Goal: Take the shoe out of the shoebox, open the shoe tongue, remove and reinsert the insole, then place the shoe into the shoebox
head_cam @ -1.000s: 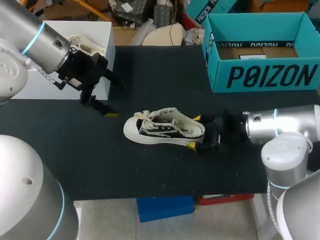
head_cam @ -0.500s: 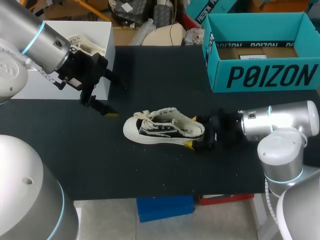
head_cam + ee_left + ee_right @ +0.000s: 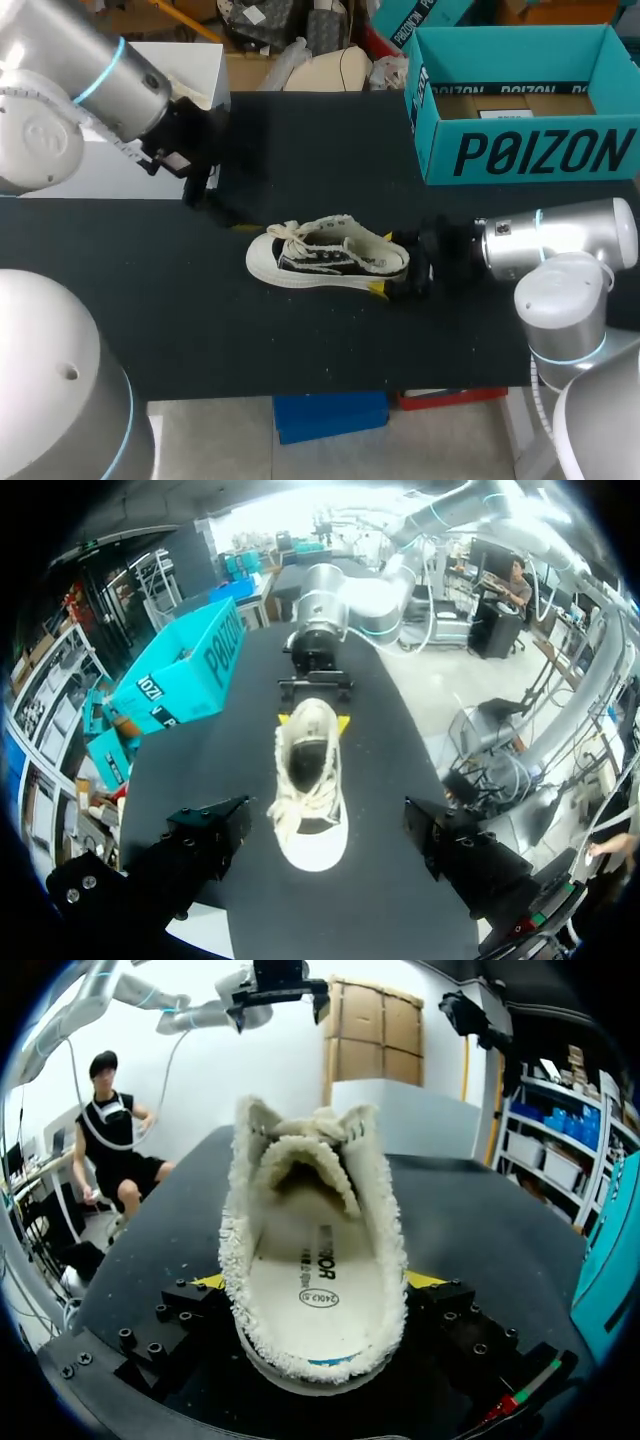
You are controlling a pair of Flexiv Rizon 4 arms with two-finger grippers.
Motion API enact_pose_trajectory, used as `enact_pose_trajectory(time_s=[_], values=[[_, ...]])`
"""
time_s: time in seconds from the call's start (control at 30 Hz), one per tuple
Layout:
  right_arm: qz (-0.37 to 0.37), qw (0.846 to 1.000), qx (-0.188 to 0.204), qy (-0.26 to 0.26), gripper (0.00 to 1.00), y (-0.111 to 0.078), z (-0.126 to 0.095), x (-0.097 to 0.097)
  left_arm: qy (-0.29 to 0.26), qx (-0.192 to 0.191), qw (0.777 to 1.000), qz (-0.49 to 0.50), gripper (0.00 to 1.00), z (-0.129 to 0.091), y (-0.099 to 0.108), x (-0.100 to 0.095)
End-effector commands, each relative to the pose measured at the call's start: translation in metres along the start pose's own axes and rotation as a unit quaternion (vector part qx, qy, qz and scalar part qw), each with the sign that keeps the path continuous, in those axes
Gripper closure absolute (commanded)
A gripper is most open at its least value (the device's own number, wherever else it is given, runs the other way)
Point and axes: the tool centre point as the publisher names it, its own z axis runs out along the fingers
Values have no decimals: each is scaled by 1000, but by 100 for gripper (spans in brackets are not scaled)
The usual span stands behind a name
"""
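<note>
A cream and black sneaker [image 3: 325,260] lies on its sole mid-table, toe to the left, laces loose. My right gripper [image 3: 388,264] comes in from the right, and its yellow tips press the heel from both sides. The right wrist view looks into the shoe [image 3: 315,1260], whose printed insole [image 3: 320,1290] lies between the fingers [image 3: 215,1282]. My left gripper [image 3: 225,205] hangs open just up-left of the toe. In the left wrist view its black fingers [image 3: 205,840] stand wide apart with the sneaker [image 3: 310,780] ahead. The teal shoebox [image 3: 520,150] stands open at the back right.
A white box [image 3: 120,160] at the back left holds another pale shoe [image 3: 170,90]. The teal shoebox [image 3: 180,675] shows beside the sneaker in the left wrist view. Bare black mat [image 3: 300,340] lies in front of the shoe.
My right gripper stayed at the heel and closed in on it. My left arm swung right, bringing its gripper closer to the toe.
</note>
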Motion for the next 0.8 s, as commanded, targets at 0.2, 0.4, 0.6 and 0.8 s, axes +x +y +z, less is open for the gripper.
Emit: enact_pose_trajectory(time_s=[0.2, 0.4, 0.6, 0.8], values=[[1, 1000, 1, 0, 100, 0, 3, -1, -34, -131, 976, -172, 0, 50, -42, -35], [1, 1000, 1, 0, 100, 0, 3, -1, -21, -116, 975, -186, 0, 49, -46, -34], [1, 1000, 1, 0, 100, 0, 3, -1, -21, -116, 975, -186, 0, 49, -46, -34], [1, 1000, 1, 0, 100, 0, 3, -1, -92, -232, 929, -272, 0, 58, -45, -31]])
